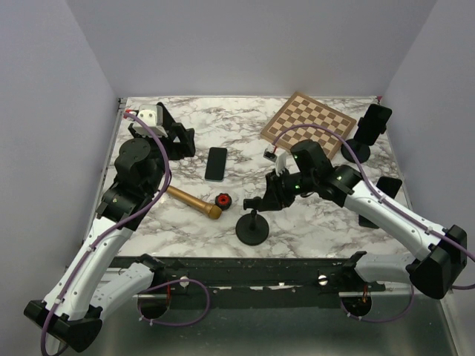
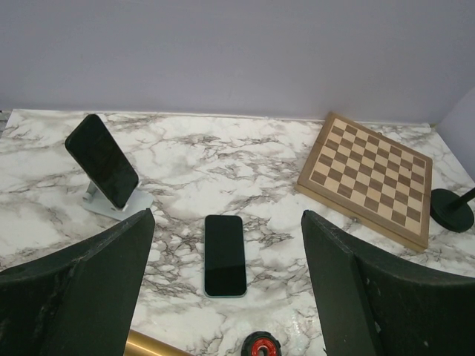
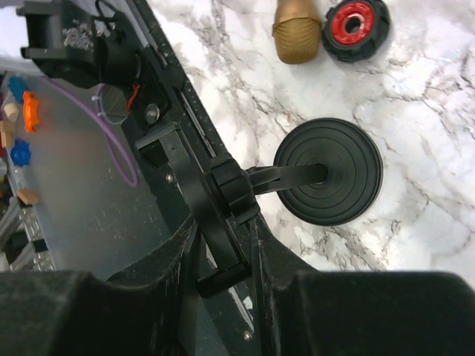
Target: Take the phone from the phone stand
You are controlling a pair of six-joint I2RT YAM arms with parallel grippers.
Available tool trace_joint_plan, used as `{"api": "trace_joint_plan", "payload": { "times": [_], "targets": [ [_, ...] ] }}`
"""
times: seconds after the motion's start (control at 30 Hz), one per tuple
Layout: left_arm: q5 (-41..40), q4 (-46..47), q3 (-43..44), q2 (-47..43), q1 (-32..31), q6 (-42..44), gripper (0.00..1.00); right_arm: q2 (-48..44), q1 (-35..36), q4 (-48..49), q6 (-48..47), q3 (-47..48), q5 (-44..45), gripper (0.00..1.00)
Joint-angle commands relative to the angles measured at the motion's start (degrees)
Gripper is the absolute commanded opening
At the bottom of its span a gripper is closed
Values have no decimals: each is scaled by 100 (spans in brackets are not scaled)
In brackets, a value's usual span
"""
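A dark phone (image 2: 104, 159) leans on a white stand (image 2: 111, 204) at the far left in the left wrist view; my left arm covers that spot in the top view. A second phone (image 1: 216, 163) lies flat on the marble and also shows in the left wrist view (image 2: 225, 254). My left gripper (image 1: 174, 130) is open and empty, held high, and in its own view (image 2: 226, 216) the flat phone lies between the fingers, well below. My right gripper (image 1: 266, 199) is shut on the empty cradle (image 3: 223, 222) of a black round-based stand (image 1: 252, 231).
A gold microphone (image 1: 193, 202) and a red-and-black knob (image 1: 222, 200) lie left of the black stand. A chessboard (image 1: 308, 120) lies at the back right. Another black stand (image 1: 369, 130) stands at the far right, with a dark slab (image 1: 387, 185) in front of it.
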Motion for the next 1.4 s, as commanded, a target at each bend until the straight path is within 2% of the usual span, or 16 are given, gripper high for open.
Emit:
{"api": "trace_joint_plan", "payload": {
  "times": [0.0, 0.1, 0.2, 0.23, 0.27, 0.37, 0.47, 0.7, 0.87, 1.07, 1.1, 1.27, 1.37],
  "targets": [
    [54, -102, 165, 14, 25, -24, 88, 332, 202, -191, -336, 116, -482, 23],
    [61, -112, 174, 26, 25, -23, 88, 507, 272, -237, -398, 176, -528, 24],
    [30, -120, 178, 22, 29, -14, 88, 560, 346, -161, -358, 164, -377, 35],
    [22, -116, 174, 25, 25, -6, 88, 518, 351, -114, -335, 145, -325, 42],
    [26, -113, 174, 24, 26, -5, 88, 455, 355, -47, -284, 122, -276, 55],
    [41, -107, 165, 32, 25, -5, 89, 87, 355, 217, -89, 56, 3, 81],
    [41, -112, 166, 59, 25, -5, 89, -309, 359, 457, 132, 19, 557, 99],
    [-73, -107, 144, 185, 25, 4, 90, -1138, 361, 879, 963, -200, 2540, 100],
    [-184, -48, 95, 436, 33, 16, 91, -2051, 360, 1112, 1736, -831, 4053, 100],
    [-242, -369, 397, 1184, 224, -178, 92, -2964, 353, 1021, 2121, -1228, 4589, 100],
    [-238, -425, 433, 1301, 303, -226, 96, -3088, 356, 961, 2194, -1281, 4682, 100],
    [-73, -435, 420, 1679, 896, -466, 99, -3641, 355, 689, 2383, -1475, 4654, 100],
    [333, -218, 296, 1863, 1361, -589, 98, -3969, 362, 695, 2463, -1621, 4449, 100]
  ]
}}
